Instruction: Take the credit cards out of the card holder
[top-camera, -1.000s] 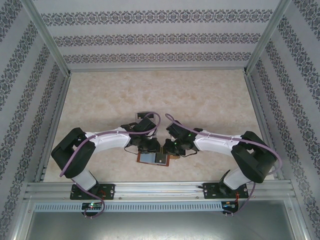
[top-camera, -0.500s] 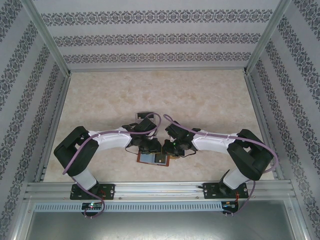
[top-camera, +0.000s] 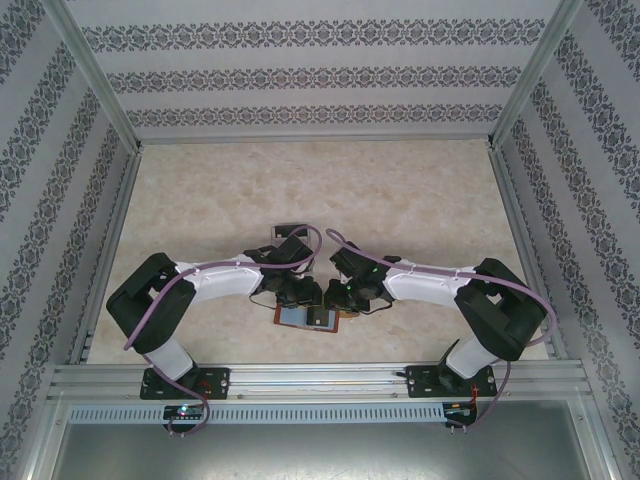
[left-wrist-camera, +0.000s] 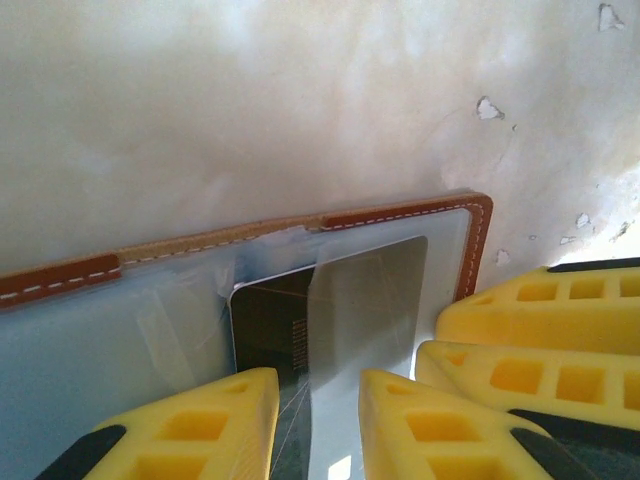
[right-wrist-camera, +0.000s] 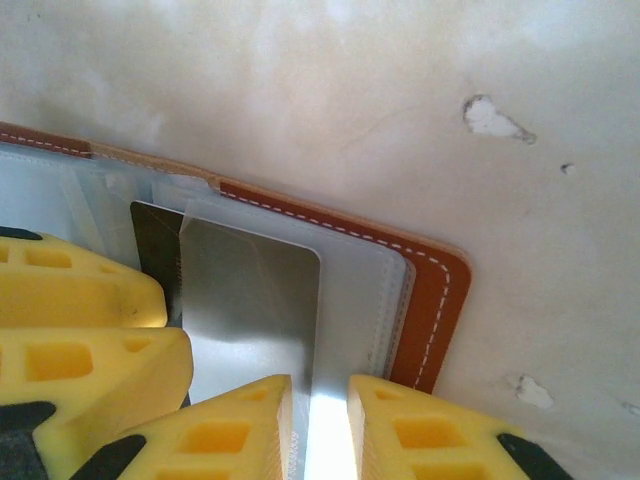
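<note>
- While both claws crowd the open holder (top-camera: 312, 318) at the counter's (top-camera: 400, 190) near edge, their fingers could collide.
- Left claw (left-wrist-camera: 315, 400) and right claw (right-wrist-camera: 318, 400) each hover with jaws slightly apart over the cards (right-wrist-camera: 250, 300), gripping nothing.
- A pull could drag the unpinned holder along if the pocket clings.
- Holder lies flat, inside up, long axis left-right.

brown card holder (top-camera: 309, 318) lies open flat, credit cards (left-wrist-camera: 330, 310) inside.
</note>
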